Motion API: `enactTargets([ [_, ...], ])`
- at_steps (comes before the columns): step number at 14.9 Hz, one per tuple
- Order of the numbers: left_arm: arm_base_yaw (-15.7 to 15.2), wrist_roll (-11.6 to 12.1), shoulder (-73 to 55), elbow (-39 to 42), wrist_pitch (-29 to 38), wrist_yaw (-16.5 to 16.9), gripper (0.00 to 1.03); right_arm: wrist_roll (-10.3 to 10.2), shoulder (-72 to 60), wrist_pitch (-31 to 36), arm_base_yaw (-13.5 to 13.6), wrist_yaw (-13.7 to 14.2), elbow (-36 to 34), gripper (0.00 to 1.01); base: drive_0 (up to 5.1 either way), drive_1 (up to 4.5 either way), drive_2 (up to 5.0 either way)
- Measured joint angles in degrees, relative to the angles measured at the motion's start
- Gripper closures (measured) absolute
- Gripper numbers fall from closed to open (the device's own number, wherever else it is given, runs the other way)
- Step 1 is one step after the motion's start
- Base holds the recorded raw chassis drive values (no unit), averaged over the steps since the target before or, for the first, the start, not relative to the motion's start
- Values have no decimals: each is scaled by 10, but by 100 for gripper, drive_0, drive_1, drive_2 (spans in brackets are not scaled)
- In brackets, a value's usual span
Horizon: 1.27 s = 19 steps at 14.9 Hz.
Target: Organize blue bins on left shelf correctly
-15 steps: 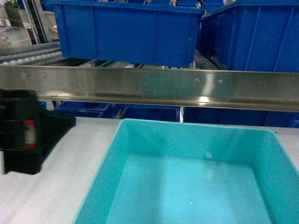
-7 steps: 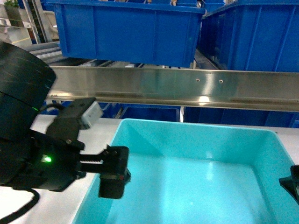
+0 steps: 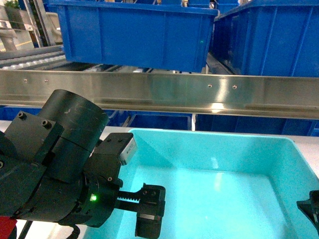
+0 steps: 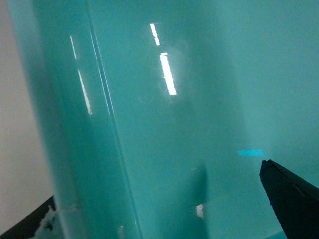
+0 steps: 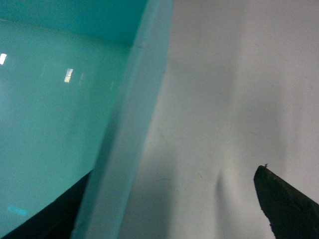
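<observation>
Turquoise bin [image 3: 214, 194] on white worktop [image 5: 234, 99], below shelf rail [image 3: 159, 92]. Left pincer [image 4: 159, 209] has dropped astride bin's left wall, jaws apart; right pincer [image 5: 169, 209] likewise straddles right wall. Two-handed lift looks imminent.

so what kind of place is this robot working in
Most likely a warehouse or factory parts store: big dark blue plastic bins sit on a stainless-steel flow rack with roller lanes, and a light turquoise plastic tub waits on the white table in front.
</observation>
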State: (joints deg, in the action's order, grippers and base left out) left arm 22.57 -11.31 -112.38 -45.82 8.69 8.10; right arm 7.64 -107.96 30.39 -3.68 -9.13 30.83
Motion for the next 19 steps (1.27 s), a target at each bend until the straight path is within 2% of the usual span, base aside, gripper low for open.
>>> enactTargets([
  [3,6,6,11,17,9,-15,33,1,1,20,15,-2,-11,38,0,0,0],
  [7,19,-24,28,41,23,-61,68,-2,14,37,33,-15,-40,74,0,0,0],
  [8,21,-35,32,49,33,-79,76,-22,18,47,35,-12,-47,82,0,0,0],
  [9,26,-51,38,59,35,-94,84,-56,21,52,37,-10,-54,87,0,0,0],
  [11,29,-82,57,85,56,-115,97,-103,44,62,38,-5,-78,91,0,0,0],
  [12,29,-93,104,116,66,-118,97,-113,125,43,38,-6,-101,92,0,0,0],
  [15,24,-87,219,125,43,-136,97,-122,249,11,41,-10,-103,92,0,0,0],
  [17,23,-73,316,129,15,-150,97,-139,360,-47,42,-15,-101,92,0,0,0],
  [19,35,-57,422,137,5,-180,97,-152,485,-93,42,-22,-99,92,0,0,0],
])
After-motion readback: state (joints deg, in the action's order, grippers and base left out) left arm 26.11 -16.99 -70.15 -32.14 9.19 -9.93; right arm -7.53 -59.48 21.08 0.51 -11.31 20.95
